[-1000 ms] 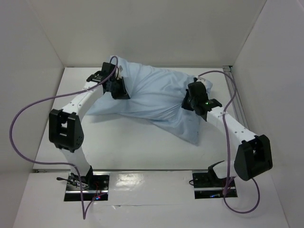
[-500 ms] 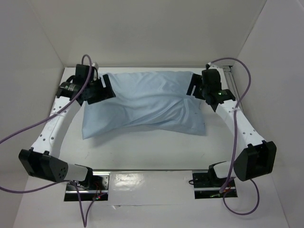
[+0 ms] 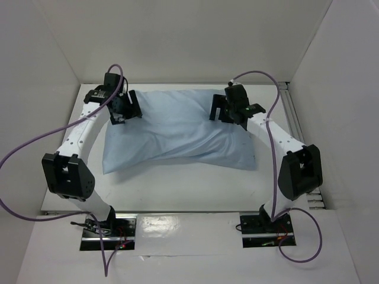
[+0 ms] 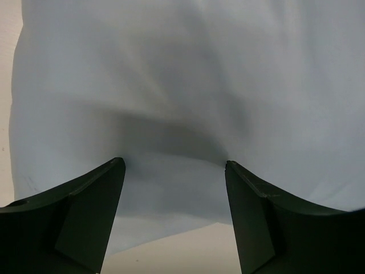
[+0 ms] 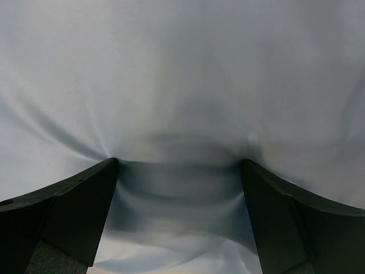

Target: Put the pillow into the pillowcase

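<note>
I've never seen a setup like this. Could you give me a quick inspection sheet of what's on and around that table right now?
Surface: white table.
Job's things: light blue pillowcase lies plump, as if filled; the pillow itself is not visible.
Clutter: nothing seen.
Grippers: left gripper and right gripper both open, tips above the pillowcase.
Cables: purple cables loop from both arms.
Surroundings: white walls on three sides.
</note>
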Motion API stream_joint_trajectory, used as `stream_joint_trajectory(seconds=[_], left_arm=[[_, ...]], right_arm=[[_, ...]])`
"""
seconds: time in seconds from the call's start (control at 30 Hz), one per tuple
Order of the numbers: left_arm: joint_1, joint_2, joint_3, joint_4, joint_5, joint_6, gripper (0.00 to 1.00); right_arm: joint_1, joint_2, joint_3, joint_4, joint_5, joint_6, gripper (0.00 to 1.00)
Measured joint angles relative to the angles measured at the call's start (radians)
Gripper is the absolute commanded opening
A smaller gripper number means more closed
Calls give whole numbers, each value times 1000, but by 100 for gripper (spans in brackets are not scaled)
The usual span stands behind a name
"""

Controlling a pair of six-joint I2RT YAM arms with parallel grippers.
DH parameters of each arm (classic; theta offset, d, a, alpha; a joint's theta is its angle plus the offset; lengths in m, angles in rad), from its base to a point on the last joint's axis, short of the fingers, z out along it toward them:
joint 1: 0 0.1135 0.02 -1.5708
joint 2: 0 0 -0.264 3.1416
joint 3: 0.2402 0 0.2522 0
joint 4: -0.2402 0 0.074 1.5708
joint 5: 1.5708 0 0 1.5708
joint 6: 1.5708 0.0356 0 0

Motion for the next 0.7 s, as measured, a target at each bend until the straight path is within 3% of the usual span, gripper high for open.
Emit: stream_joint_trajectory(seconds=[0.13, 0.3, 0.5, 0.7], left_arm=[[16, -2, -51, 0, 9, 0, 84], [26, -35, -56, -4, 16, 1, 87], [26, -224, 25, -21, 50, 20, 90], [26, -484, -27, 30, 116, 27, 92]], right_arm=[[-38, 32, -31, 9, -10, 15, 94], [-13, 11, 5, -22, 42, 15, 100], [30, -224, 50, -141, 283, 45, 100], [1, -456, 53, -240, 505, 94, 100]])
